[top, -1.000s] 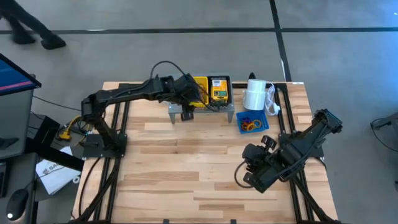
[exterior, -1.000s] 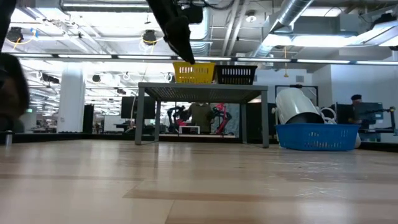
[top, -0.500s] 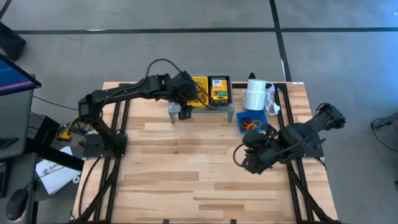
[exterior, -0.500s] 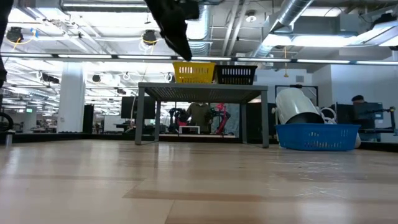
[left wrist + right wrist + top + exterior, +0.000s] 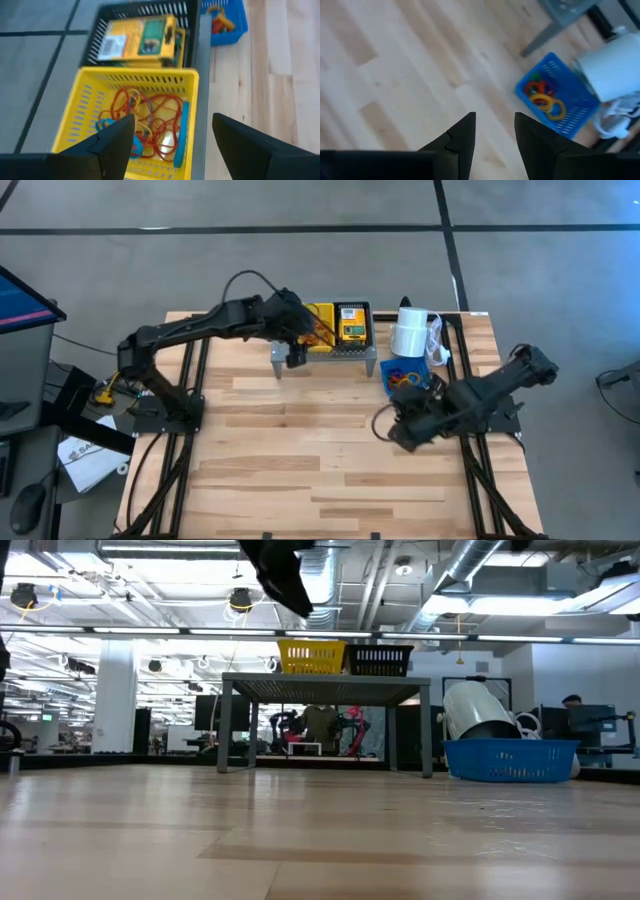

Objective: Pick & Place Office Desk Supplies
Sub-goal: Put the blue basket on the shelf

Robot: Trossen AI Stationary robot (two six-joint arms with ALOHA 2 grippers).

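tabletop (image 5: pixel 300 450): pale wood planks, smooth; wide bare stretch in front of the shelf, framed by dark rails along both side edges
shelf (image 5: pixel 325 358): grey perforated metal on thin legs, at the tabletop's far edge; landmark for everything below
yellow basket (image 5: pixel 135 120): slotted plastic, rectangular, on the shelf; tangle of thin red and orange loops (image 5: pixel 150 112) inside plus some blue pieces
black basket (image 5: pixel 142 37): same slotted type, on the shelf touching the yellow one; yellow-green crayon boxes (image 5: pixel 137 40) lying flat in it
blue basket (image 5: pixel 405 375): on the tabletop just beside the shelf's end; red, orange, yellow loops inside
corded appliance (image 5: pixel 408 332): white cylinder, behind the blue basket, close to the tabletop's far edge
left hand (image 5: pixel 295 357): raised over the shelf's front edge beside the yellow basket; fingers spread wide, nothing between them
right hand (image 5: pixel 395 430): over bare wood in front of the blue basket, well clear of the shelf; fingers partly apart, holding nothing
clearance: shelf legs leave an open gap underneath
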